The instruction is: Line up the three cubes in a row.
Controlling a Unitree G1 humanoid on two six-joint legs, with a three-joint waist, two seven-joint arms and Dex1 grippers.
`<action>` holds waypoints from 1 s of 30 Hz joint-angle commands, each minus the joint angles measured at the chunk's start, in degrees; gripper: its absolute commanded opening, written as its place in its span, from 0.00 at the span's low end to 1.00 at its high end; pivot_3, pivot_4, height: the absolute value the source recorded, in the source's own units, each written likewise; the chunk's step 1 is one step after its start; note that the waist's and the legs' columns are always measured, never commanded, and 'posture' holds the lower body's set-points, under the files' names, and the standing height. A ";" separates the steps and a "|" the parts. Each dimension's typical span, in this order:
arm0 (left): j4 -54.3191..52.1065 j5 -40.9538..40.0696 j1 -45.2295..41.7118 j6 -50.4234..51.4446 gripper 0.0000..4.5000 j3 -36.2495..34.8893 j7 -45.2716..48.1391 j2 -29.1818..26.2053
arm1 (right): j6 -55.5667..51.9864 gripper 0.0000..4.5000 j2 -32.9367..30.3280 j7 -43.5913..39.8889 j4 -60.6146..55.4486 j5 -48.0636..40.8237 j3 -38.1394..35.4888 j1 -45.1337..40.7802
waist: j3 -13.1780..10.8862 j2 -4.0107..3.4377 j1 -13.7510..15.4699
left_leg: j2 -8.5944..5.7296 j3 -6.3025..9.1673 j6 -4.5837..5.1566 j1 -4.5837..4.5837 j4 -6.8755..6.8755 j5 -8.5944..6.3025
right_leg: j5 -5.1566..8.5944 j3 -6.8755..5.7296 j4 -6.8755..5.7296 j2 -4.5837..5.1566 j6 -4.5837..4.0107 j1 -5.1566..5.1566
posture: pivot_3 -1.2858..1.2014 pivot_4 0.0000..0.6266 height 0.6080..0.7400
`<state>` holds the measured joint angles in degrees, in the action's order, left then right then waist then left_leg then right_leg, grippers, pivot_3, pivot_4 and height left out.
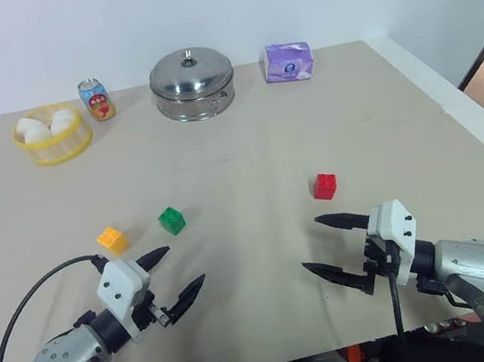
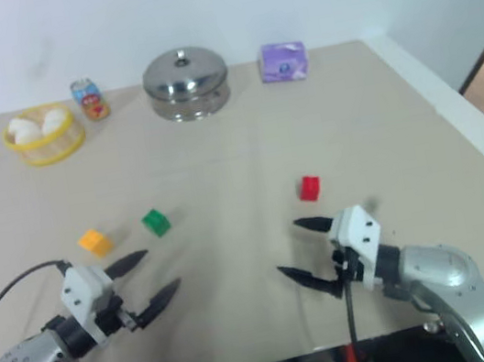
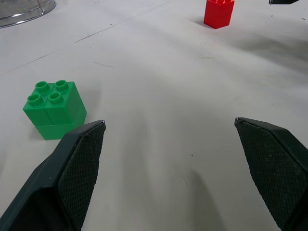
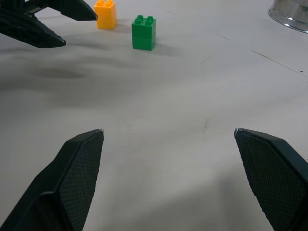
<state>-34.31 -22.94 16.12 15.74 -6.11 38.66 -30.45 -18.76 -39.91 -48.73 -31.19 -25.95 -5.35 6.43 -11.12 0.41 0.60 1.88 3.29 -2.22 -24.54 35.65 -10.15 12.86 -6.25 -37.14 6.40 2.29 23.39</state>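
Note:
Three studded cubes sit apart on the beige table point(image 1: 244, 134). The yellow-orange cube point(image 1: 112, 240) lies at the left, the green cube point(image 1: 171, 220) just right of it, and the red cube point(image 1: 325, 186) further right. My left gripper point(image 1: 181, 269) hovers open near the table's front, just short of the yellow-orange and green cubes, holding nothing. My right gripper point(image 1: 323, 243) is open and empty too, in front of the red cube. The left wrist view has the green cube point(image 3: 54, 109) near one finger and the red cube point(image 3: 218, 12) beyond.
At the back of the table stand a yellow basket point(image 1: 52, 135) of white buns, a drink can point(image 1: 97, 98), a lidded steel pot point(image 1: 192, 83) and a purple tissue pack point(image 1: 288, 62). The table's right edge point(image 1: 469, 120) runs beside the floor.

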 commanded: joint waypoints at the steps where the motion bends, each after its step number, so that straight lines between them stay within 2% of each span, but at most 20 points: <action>1: 0.36 0.40 -0.11 -2.20 0.99 0.55 1.00 -0.16 | 1.16 1.00 0.24 0.44 -0.55 0.12 -0.85 -0.07 | 0.00 0.00 0.00 | 0.00 0.00 0.00 0.00 0.00 0.00 | 0.00 0.00 0.00 0.00 0.00 0.00 | 0.52 0.24 1.00; 4: 2.10 1.29 0.77 -5.60 0.99 1.66 3.59 -0.43 | 0.27 1.00 0.79 2.39 -0.76 1.20 -0.42 -0.27 | 0.00 0.00 0.00 | 0.00 -0.01 0.00 0.01 0.00 0.00 | 0.00 0.02 0.00 -0.01 0.00 0.01 | 0.52 0.24 1.00; 26: 4.29 0.12 -2.28 -8.64 0.99 1.56 7.04 -1.05 | 0.63 1.00 3.06 6.05 -2.14 3.09 0.10 -0.42 | 0.00 0.00 0.00 | 0.02 -0.01 -0.01 0.00 -0.01 -0.01 | 0.00 0.02 0.00 -0.02 0.00 0.01 | 0.52 0.24 1.00; 30: 4.16 0.46 -3.75 -9.00 0.99 3.06 10.59 -3.22 | -2.17 1.00 3.57 9.04 -0.72 1.14 -2.89 -5.04 | 0.00 0.00 -0.03 | 0.03 -0.02 -0.01 0.01 0.00 -0.01 | -0.02 0.02 0.00 -0.04 -0.03 0.02 | 0.52 0.24 1.00</action>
<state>-28.92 -22.04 13.12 7.81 -3.52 47.50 -32.68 -20.30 -36.50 -41.09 -31.21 -23.40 -5.23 3.59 -11.12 0.41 0.57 1.91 3.27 -2.22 -24.52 35.65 -10.15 12.81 -6.22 -37.14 6.35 2.24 23.42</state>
